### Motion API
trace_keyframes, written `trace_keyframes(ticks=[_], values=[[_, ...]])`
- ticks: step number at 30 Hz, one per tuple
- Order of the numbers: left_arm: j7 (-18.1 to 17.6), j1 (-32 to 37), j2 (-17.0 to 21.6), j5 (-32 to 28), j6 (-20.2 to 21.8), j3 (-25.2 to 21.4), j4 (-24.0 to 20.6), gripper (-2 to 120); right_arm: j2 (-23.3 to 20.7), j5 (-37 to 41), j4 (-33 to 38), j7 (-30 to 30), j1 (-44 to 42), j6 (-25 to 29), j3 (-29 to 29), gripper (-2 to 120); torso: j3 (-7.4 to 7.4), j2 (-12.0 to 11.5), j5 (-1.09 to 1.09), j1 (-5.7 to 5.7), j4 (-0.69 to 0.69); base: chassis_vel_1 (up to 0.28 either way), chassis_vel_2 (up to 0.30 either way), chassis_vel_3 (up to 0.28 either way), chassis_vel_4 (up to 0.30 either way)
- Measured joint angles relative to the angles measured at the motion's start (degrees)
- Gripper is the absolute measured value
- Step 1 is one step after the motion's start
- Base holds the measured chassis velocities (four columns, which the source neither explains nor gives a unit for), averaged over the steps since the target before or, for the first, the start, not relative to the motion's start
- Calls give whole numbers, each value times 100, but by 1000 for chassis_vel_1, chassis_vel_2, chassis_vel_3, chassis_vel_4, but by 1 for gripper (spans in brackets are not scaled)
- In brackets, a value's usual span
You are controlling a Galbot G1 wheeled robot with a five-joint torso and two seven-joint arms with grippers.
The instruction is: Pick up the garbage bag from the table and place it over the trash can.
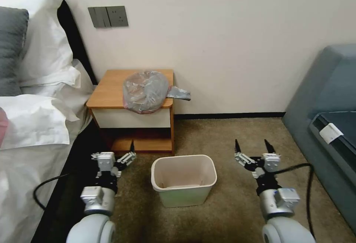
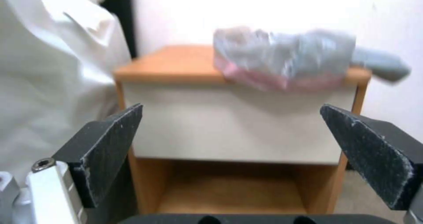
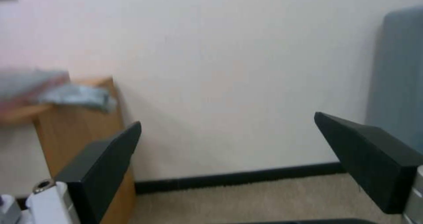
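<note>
Slippage is my main worry: the garbage bag (image 1: pixel 145 91) sits bunched on the table (image 1: pixel 109 89), hanging over the front edge with a tail off the side, so a pinch on loose film could drag it off the top. Both my left gripper (image 1: pixel 114 158) and right gripper (image 1: pixel 254 150) hang low with fingers spread, holding nothing, flanking the trash can (image 1: pixel 184 179) on the carpet (image 1: pixel 230 135). White bedding (image 1: pixel 33 124) crowds my left arm's reach, and a grey sofa (image 1: pixel 326 87) hems the right.
</note>
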Motion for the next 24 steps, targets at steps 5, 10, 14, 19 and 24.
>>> trace_keyframes(ticks=[5,10,14,19,24], values=[[-109,417,-33,-284,131,-178,-819,100,50,127,587,81,-353,-29,30,100,0,0,0,0,-1,0,0,0,0],[-196,746,-60,-512,234,-320,-1217,100,52,131,608,87,-367,-33,32,100,0,0,1,0,1,0,0,0,0],[-210,788,-64,-544,250,-340,-1234,100,-89,336,624,112,-368,-98,24,100,0,0,0,0,-1,0,0,0,0],[-216,1226,271,-346,746,-313,-1221,100,-803,1239,503,221,-288,-413,-58,100,0,0,2,0,2,0,0,0,0],[-216,1445,372,-251,773,-321,-1209,100,-886,1521,332,234,-171,-417,-152,100,0,0,0,0,0,0,0,0,0]])
